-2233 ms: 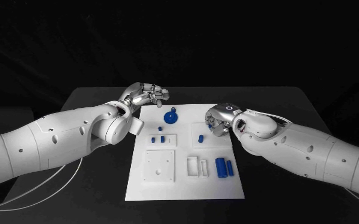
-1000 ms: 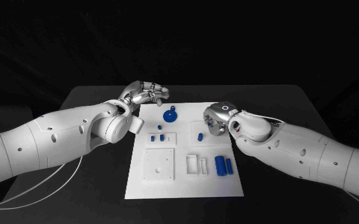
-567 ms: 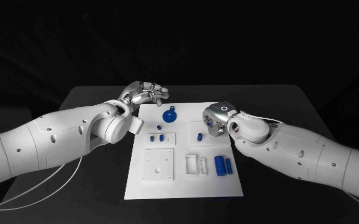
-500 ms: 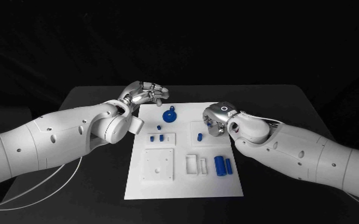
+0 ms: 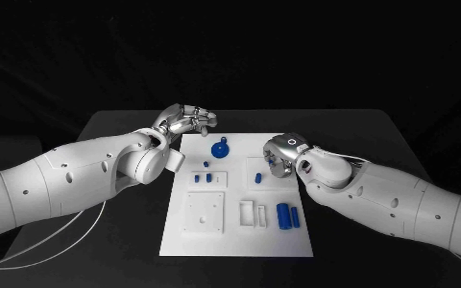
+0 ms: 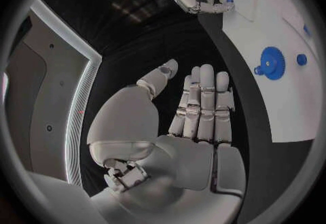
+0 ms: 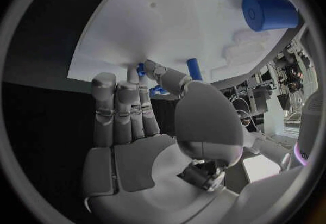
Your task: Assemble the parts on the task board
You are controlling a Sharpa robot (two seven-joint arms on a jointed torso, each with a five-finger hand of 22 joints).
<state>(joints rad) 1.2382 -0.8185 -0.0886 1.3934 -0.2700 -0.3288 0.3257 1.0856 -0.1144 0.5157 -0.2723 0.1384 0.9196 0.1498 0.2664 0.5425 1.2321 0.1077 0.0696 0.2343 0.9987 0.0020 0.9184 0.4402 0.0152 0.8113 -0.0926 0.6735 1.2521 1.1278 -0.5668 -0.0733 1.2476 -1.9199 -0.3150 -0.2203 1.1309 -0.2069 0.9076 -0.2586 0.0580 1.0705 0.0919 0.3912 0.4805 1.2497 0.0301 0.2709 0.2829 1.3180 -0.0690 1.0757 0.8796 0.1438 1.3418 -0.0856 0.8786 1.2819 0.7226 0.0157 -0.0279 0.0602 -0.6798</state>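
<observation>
Task board: the white task board lies mid-table, blue gear near its far edge.
Left hand: left hand, beside the board's far corner, fingers slightly curled, holding nothing.
Right hand: right hand, over the board's right edge, fingers closed on a small blue peg; the wrist view shows the peg at the fingertips.

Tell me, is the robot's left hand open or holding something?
Partly open. The left hand has slightly curled fingers with nothing in them, beside the task board.

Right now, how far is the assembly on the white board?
Early stage, it seems. Small blue pegs already stand in a block on the board. Only the right hand holds anything: the left hand is beside the far corner of the board, and the right hand grips a single peg. The blue gear and two cylinders still lie loose.
</observation>
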